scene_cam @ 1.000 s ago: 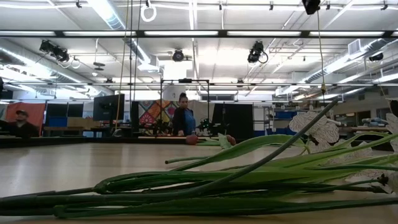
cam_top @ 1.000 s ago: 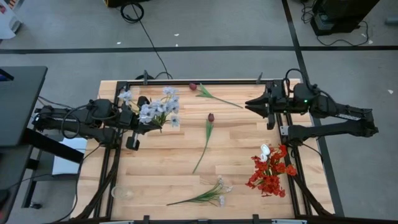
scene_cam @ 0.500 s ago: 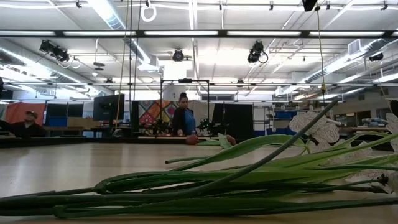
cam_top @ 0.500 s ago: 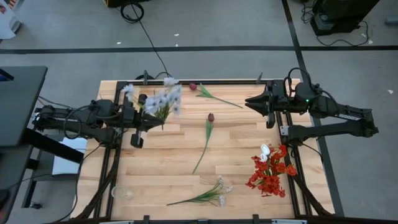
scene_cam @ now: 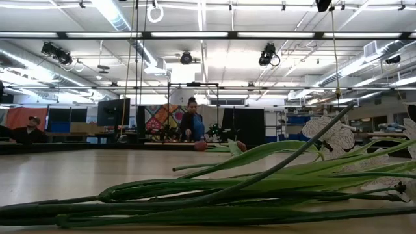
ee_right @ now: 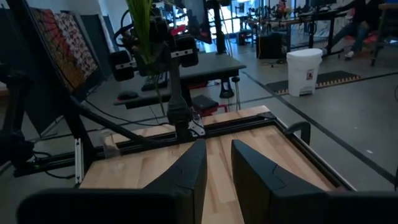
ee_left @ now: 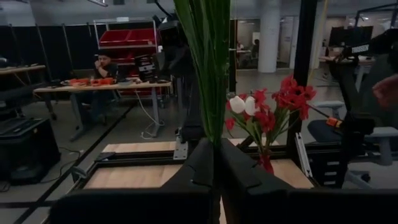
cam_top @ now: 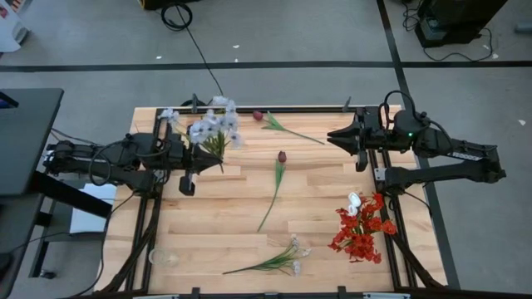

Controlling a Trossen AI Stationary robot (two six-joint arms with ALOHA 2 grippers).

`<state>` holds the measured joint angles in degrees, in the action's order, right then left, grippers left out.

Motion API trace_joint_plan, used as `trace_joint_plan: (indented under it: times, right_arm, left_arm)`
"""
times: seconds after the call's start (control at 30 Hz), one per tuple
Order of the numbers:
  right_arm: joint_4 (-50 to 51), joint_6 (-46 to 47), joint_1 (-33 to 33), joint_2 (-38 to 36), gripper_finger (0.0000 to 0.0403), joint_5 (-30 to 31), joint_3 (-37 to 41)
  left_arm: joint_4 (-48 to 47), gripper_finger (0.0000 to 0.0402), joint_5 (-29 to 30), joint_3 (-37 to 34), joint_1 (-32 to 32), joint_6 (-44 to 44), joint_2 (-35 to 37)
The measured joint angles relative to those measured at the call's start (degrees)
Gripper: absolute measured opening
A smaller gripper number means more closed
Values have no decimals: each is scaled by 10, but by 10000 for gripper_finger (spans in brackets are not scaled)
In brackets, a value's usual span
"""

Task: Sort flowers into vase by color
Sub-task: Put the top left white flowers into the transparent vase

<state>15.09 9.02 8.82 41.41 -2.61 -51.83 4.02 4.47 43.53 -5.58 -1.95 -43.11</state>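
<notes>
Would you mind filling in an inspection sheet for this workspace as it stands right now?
Surface: wooden table in a black frame.
Job's things: white spray held upright by the left gripper; two maroon tulips lying mid-table and at the far edge; another white spray lying near the front; red bunch with two white tulips standing at the right.
Clutter: small clear object at front left, cannot tell what.
Grippers: left gripper shut on the spray's stems; right gripper empty, slightly open, above the far right edge.
Cables: black cable across the floor.
Surroundings: people at distant tables.
</notes>
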Motion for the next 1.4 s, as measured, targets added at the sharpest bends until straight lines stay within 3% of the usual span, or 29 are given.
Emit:
trace_joint_plan:
  times: [0.3,0.6,0.73,0.87,0.97,1.03,1.23,1.4]
  right_arm:
    - [0,0,0,0,83,0,0]
    - [0,0,0,0,83,0,0]
    - [0,0,0,0,83,0,0]
    - [0,0,0,0,83,0,0]
    - [0,0,0,0,83,0,0]
    - [0,0,0,0,83,0,0]
    - [0,0,0,0,83,0,0]
    - [0,0,0,0,83,0,0]
  left_arm:
    - [31,7,-12,-23,-14,-34,-14]
    - [45,7,-109,-66,-28,2,-3]
    - [3,7,-214,-66,-28,-40,35]
    - [-101,7,-351,-66,-28,-73,85]
    - [-158,7,-454,-66,-31,-71,130]
    - [-171,7,-492,-66,-36,-54,166]
    - [-168,7,-502,-68,-65,-5,276]
    - [-73,7,-481,-161,-103,103,358]
